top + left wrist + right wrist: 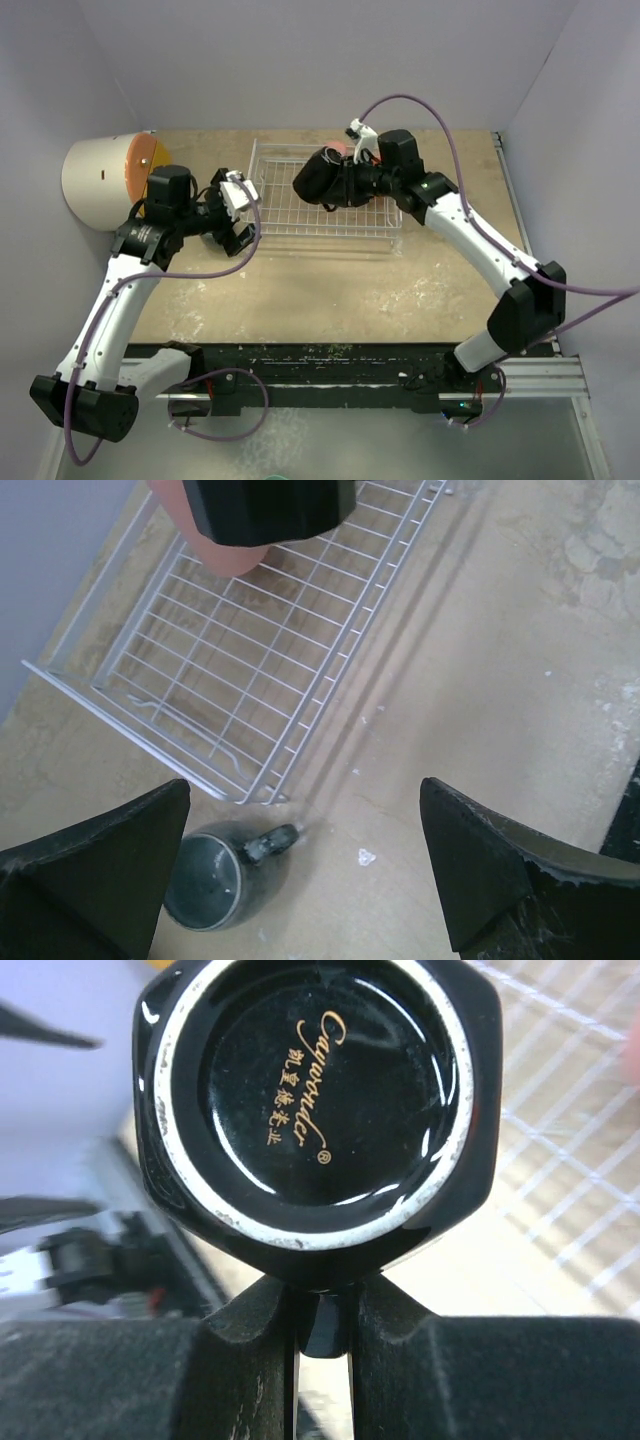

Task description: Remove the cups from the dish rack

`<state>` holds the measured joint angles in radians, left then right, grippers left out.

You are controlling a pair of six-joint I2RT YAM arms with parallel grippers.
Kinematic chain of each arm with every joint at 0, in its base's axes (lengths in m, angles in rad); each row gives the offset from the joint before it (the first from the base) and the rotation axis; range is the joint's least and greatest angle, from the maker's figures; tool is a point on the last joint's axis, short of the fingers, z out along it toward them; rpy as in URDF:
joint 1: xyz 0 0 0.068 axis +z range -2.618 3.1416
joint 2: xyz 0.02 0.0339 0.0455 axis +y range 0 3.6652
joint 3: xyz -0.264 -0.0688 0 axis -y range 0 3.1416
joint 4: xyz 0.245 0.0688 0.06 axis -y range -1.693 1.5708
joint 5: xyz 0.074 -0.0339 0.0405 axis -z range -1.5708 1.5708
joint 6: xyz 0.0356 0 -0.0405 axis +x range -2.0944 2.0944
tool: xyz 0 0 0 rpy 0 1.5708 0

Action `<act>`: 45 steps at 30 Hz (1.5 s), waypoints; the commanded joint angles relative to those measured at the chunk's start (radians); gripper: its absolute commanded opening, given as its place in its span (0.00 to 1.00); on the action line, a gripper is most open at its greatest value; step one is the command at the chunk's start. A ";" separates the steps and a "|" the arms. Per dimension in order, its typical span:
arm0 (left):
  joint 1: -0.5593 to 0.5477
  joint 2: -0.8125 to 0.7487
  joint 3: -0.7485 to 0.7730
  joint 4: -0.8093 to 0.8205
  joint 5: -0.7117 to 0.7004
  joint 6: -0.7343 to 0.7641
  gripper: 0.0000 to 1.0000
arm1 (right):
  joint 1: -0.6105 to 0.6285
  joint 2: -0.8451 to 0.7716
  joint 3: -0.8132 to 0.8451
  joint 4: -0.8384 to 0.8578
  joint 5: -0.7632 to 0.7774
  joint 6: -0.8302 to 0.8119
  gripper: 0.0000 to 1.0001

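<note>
Jaws of my right gripper [320, 1332] clenched on black mug [315, 1100] handle. Mug hangs above rack [290, 226] middle, base toward my wrist, mouth toward rack's left end. Set-down probably off rack's near side. Left gripper [300, 880] spread, empty, by grey mug [210, 875] at rack's left corner.

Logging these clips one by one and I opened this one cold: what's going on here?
The right hand is shut on the handle of a black mug, holding it sideways above the white wire dish rack. The left hand is open and empty near the rack's left end, above a grey-teal mug standing on the table just outside the rack. A pink tumbler sits in the rack, so unloading is unfinished.
</note>
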<state>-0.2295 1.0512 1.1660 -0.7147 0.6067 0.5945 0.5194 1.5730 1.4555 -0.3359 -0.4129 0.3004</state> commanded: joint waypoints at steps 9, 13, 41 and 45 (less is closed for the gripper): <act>0.004 -0.143 -0.005 0.121 0.140 0.253 1.00 | 0.157 -0.148 -0.334 0.985 -0.362 0.917 0.00; 0.004 -0.189 0.003 0.111 0.126 0.295 0.97 | 0.209 -0.122 -0.352 1.089 -0.356 1.013 0.00; 0.004 -0.257 -0.082 0.176 0.091 0.310 0.00 | 0.353 -0.085 -0.414 1.317 -0.352 1.278 0.08; 0.004 -0.205 -0.044 0.061 0.039 0.317 0.00 | 0.264 -0.168 -0.425 1.141 -0.331 1.171 0.65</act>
<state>-0.2253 0.7784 1.0866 -0.5423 0.6861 0.9409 0.8379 1.5471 1.0050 0.8322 -0.7506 1.6161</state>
